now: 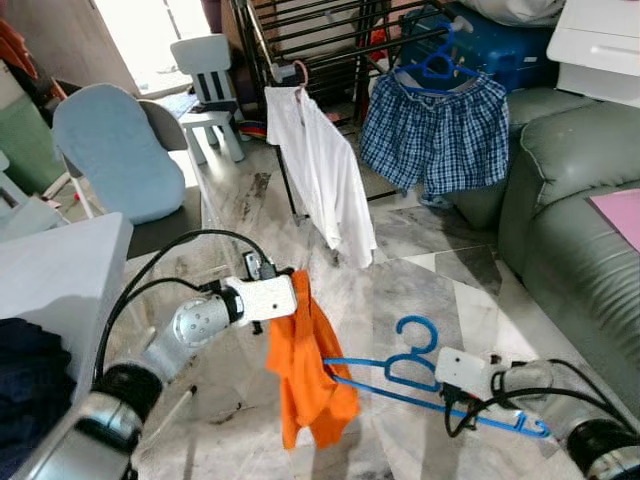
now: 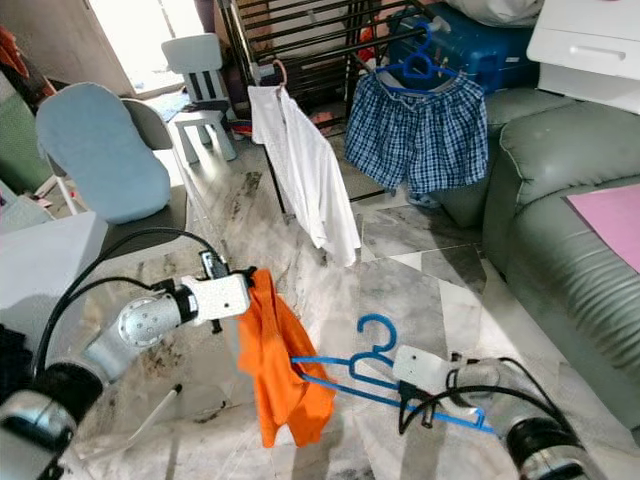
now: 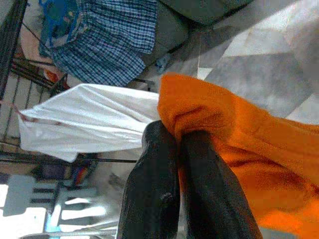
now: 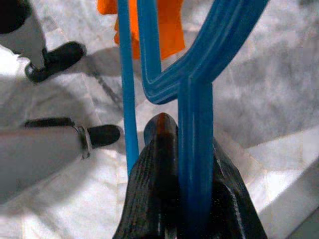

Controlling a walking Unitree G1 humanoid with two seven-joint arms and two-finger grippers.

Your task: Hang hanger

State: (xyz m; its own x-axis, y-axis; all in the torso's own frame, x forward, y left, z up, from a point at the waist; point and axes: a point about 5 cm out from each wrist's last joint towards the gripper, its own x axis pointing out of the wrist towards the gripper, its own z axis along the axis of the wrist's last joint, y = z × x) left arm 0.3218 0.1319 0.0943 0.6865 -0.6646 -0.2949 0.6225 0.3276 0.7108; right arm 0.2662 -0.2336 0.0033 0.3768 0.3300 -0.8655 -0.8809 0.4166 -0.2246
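Blue hanger [image 1: 420, 385] clamped in right end effector [image 4: 187, 149], far tip inside orange garment [image 1: 305, 370].

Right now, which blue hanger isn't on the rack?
The blue hanger clamped in the right pincer, low over the floor; the other one carries checked shorts.

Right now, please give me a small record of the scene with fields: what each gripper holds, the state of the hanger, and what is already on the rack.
left gripper: shut on the orange garment, pinching its upper edge
right gripper: shut on the blue hanger, gripping it below the hook
hanger state: one end pushed into the orange garment, hook pointing up
drying rack: carries a white shirt and blue checked shorts
floor: marble tiles
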